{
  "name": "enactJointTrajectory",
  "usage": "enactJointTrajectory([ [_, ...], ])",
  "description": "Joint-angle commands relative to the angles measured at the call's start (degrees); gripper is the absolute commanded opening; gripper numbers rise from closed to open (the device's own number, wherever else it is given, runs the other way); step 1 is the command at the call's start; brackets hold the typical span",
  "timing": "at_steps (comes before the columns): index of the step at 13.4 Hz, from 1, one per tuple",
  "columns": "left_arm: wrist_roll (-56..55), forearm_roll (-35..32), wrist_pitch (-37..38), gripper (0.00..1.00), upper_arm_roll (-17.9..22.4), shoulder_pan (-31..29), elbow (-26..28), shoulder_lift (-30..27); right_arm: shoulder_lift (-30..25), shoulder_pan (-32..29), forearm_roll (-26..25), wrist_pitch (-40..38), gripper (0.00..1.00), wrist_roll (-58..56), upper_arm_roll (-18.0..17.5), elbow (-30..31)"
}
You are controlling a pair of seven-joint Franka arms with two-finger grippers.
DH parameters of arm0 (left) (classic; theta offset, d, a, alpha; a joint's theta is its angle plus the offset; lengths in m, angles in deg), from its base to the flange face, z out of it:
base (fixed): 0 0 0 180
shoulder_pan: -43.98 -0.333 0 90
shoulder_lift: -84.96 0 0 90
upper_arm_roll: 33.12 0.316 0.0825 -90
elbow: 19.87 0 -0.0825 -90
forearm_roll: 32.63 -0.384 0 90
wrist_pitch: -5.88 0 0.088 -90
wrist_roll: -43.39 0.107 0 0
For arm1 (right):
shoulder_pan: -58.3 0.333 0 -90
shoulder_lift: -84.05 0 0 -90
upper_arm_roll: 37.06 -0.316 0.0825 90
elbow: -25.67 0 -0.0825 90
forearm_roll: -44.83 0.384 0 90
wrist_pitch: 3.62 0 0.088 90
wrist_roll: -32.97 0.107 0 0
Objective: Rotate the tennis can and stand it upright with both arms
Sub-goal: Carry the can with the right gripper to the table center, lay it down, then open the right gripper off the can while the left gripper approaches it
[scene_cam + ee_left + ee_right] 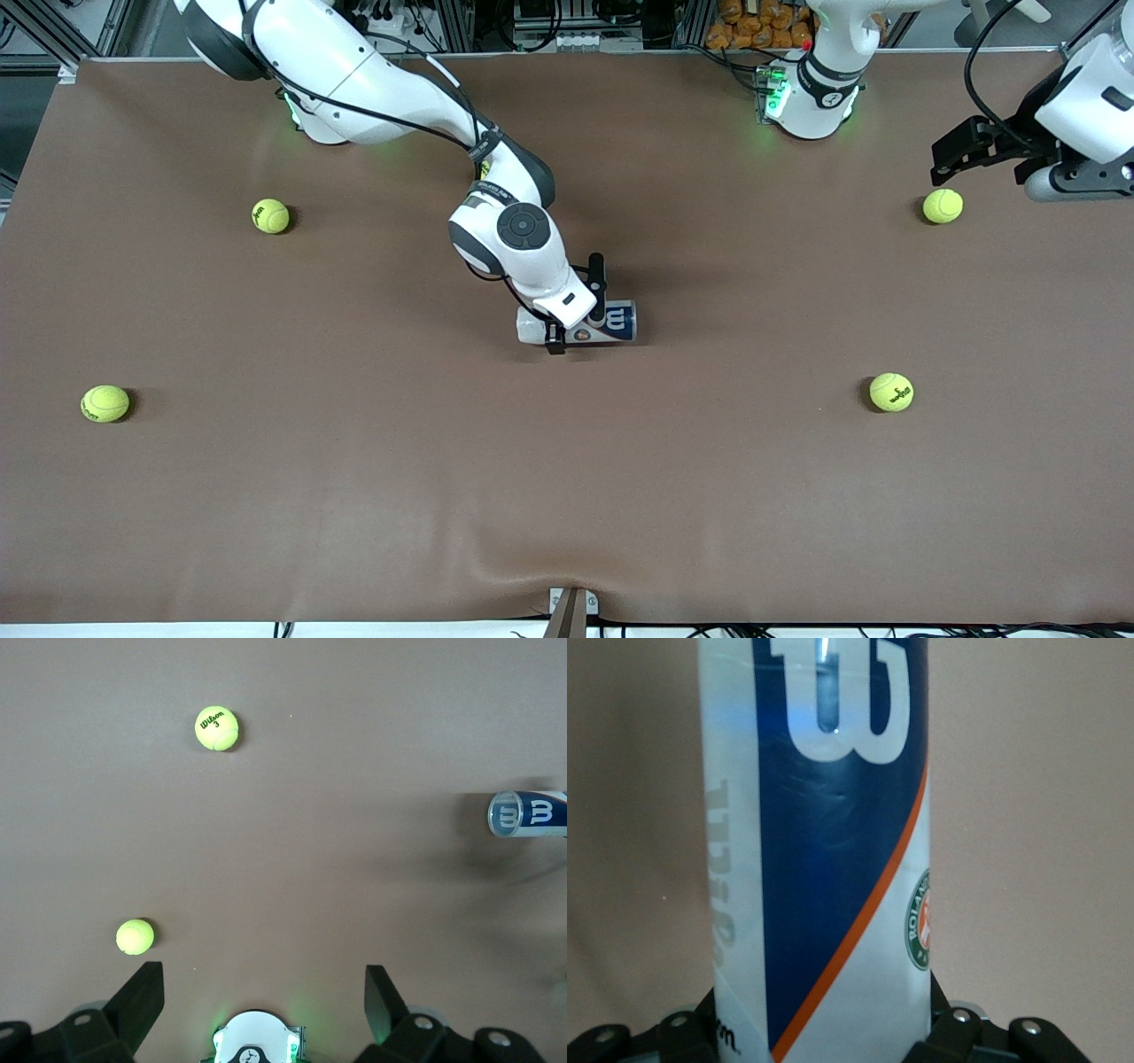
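The tennis can (616, 322) lies on its side in the middle of the table, white and dark-blue label up. My right gripper (576, 307) reaches down onto it, one finger on each side of the can's body. In the right wrist view the can (824, 859) fills the space between the fingers of my right gripper (821, 1028), which is shut on it. My left gripper (952, 159) hangs open and empty over the left arm's end of the table, above a tennis ball (942, 206). The left wrist view shows my left gripper (263, 997) spread wide, the can (529, 814) well away from it.
Several yellow-green tennis balls lie scattered: one (270, 215) and another (104, 403) toward the right arm's end, two (890, 392) toward the left arm's end. The left arm's green-lit base (802, 97) stands at the table's edge. Brown cloth covers the table (567, 496).
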Motion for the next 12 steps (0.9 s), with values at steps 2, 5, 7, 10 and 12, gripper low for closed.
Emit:
enactJointTrajectory([
  [2, 1.0, -0.2, -0.5, 1.00, -0.2, -0.6, 0.9, 1.0, 0.0, -1.2, -1.4, 1.9, 0.85, -0.5, -0.5, 2.0],
  [5, 1.0, 0.4, -0.6, 1.00, -0.2, -0.6, 1.5, 3.0, 0.9, -0.6, -1.6, 2.1, 0.90, -0.9, 0.0, 2.0],
  [7, 0.9, 2.1, -1.3, 1.00, -0.2, -0.6, 1.7, 5.2, 1.2, -0.4, -1.7, 2.2, 1.00, -1.0, 0.3, 2.0],
  [10, 1.2, 3.8, -2.7, 1.00, -0.2, -0.1, 1.7, 9.1, 1.2, -0.4, -2.7, 2.0, 1.00, -1.1, 0.3, 1.8],
  [12, 1.1, 5.9, -3.3, 1.00, -0.6, 1.0, 1.7, 12.1, 1.0, -0.3, -2.7, 1.7, 1.00, -0.6, 0.3, 1.6],
])
